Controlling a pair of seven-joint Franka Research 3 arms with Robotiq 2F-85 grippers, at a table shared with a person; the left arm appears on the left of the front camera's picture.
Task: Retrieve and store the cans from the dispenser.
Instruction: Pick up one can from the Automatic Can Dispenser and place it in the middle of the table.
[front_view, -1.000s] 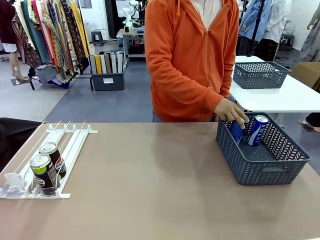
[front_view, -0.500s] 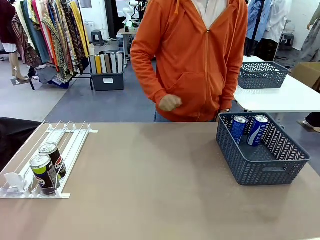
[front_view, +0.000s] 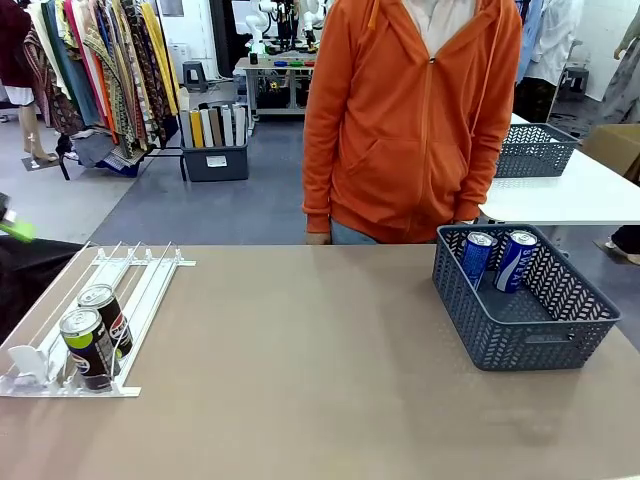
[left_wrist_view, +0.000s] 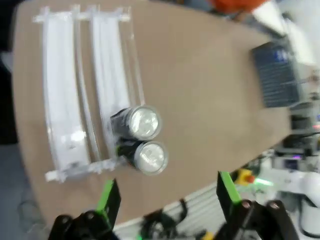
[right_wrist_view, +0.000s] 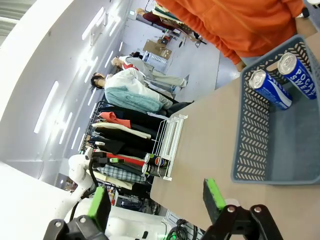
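Left gripper (left_wrist_view: 167, 196): green-padded fingers spread wide, holding nothing, above the table's near edge. Just beyond it, toward 12 o'clock, two dark cans (left_wrist_view: 144, 139) with shiny round tops stand touching at the stopper end of the white-railed dispenser (left_wrist_view: 60, 100). Right gripper (right_wrist_view: 155, 201): equally wide and empty. At its 2 o'clock, a grey lattice plastic basket (right_wrist_view: 255, 130) holds two blue cans (right_wrist_view: 270, 89), both upright. Smooth tan tabletop (front_view: 320, 360) lies bare between the dispenser at 8 o'clock and the basket at 3 o'clock.
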